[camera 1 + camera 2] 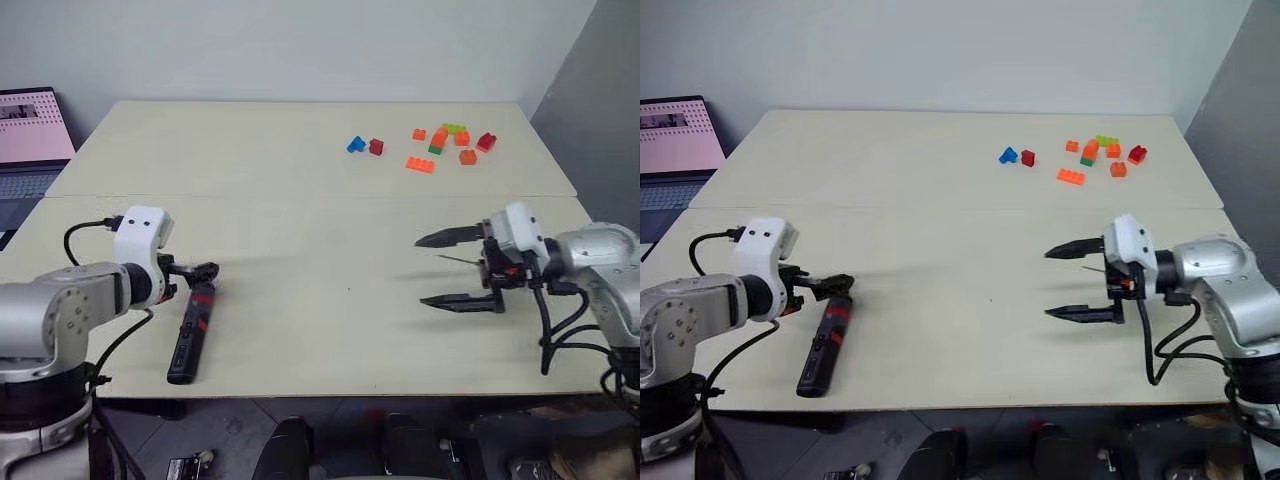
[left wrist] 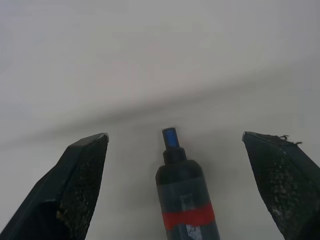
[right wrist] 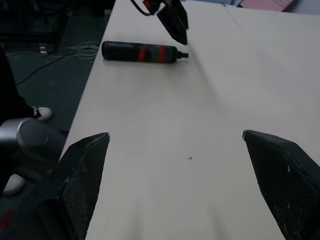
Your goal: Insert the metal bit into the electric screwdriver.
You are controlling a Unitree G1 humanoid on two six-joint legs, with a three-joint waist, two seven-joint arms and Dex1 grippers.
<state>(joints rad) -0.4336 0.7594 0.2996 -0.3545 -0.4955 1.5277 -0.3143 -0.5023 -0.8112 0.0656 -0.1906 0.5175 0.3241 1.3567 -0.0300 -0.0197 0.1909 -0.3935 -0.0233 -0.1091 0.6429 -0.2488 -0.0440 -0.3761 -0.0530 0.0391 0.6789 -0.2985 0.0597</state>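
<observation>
Screwdriver (image 2: 184,200) tip blue up close — left claw (image 2: 180,150) spread

Lab, bare worktable (image 1: 300,190), laptop (image 1: 30,140), toy bricks (image 1: 440,145)

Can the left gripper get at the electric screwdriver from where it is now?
Probably yes. The left gripper is open and sits right at the tip end of the electric screwdriver, which lies flat on the table with nothing around it. In the wrist view its tip sits between the fingers.
</observation>
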